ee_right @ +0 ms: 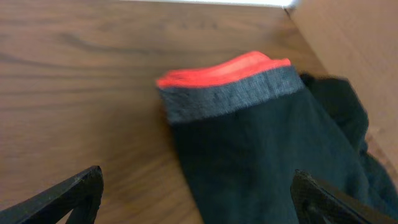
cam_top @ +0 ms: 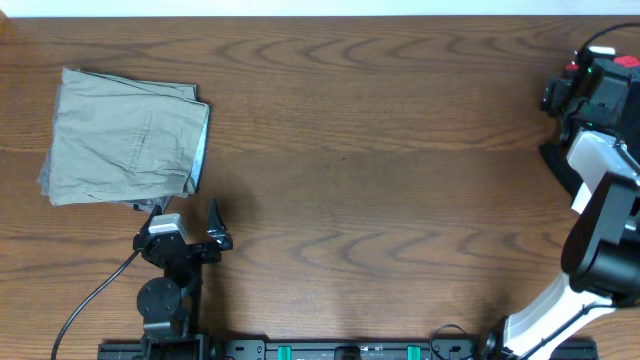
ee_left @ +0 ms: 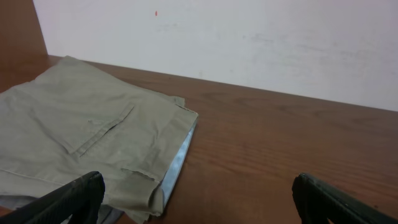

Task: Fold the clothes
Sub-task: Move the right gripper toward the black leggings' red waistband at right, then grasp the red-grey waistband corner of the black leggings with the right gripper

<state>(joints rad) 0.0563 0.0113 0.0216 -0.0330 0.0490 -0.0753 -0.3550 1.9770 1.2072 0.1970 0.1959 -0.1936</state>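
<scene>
The clothes, black leggings [ee_right: 267, 143], lie crumpled on the wood table at its right end. Their waistband shows a red edge [ee_right: 230, 67] above a grey band [ee_right: 230, 96]. My right gripper [ee_right: 198, 186] hovers over them, open wide, one finger above bare wood and the other above the black fabric, holding nothing. In the overhead view a dark corner of the leggings [cam_top: 556, 165] and part of the red edge show around the right arm [cam_top: 600, 200]. My left gripper [cam_top: 218, 228] [ee_left: 199, 193] stands open and empty near the front left.
Folded khaki trousers [cam_top: 125, 140] [ee_left: 87, 137] lie at the back left, just ahead of the left gripper, with a pale blue lining edge [ee_left: 180, 158]. A white wall [ee_left: 249, 43] backs the table. A cable [cam_top: 95, 295] trails from the left arm.
</scene>
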